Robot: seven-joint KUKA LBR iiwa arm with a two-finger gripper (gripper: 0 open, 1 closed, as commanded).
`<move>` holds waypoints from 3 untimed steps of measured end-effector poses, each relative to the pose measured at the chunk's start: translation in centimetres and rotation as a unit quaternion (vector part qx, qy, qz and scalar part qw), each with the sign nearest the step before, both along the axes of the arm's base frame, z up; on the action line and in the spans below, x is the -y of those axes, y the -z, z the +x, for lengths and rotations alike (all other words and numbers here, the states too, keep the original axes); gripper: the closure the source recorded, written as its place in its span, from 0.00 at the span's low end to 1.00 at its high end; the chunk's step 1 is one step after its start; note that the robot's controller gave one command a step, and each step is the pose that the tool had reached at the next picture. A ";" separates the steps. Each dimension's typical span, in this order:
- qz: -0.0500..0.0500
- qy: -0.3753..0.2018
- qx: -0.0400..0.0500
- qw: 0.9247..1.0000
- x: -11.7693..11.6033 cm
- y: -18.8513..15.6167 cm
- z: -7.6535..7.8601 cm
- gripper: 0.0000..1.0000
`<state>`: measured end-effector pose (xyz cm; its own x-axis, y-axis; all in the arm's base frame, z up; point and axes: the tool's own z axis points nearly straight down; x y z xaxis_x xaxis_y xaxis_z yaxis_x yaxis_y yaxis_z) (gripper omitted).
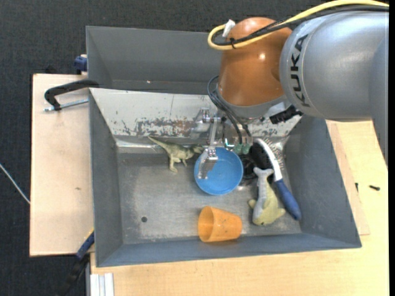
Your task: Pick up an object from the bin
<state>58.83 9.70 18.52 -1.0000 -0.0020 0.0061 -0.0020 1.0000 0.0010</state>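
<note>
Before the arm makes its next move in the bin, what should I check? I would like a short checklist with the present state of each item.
1. The gripper is at the blue bowl, over its left rim: ok.
2. The bowl is upright, opening upward: ok.
3. Room on the bowl's left: the green dinosaur stands close; touching or not, cannot tell.
4. Room on the bowl's right: the blue-handled brush and dark things crowd it: not ok.
5. The orange cup lies on its side, apart from the bowl: ok.
6. Firm hold on the bowl: cannot tell.
</note>
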 end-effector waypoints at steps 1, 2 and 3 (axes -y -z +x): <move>0.004 -0.149 0.006 0.989 6.6 10.8 1.6 0.00; 0.001 -0.149 0.005 0.989 6.4 10.5 1.7 0.00; 0.001 -0.149 0.004 0.989 6.3 10.4 1.8 0.00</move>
<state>60.60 3.38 8.08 -0.9550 -0.2967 -0.0018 -0.2967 0.9550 0.0013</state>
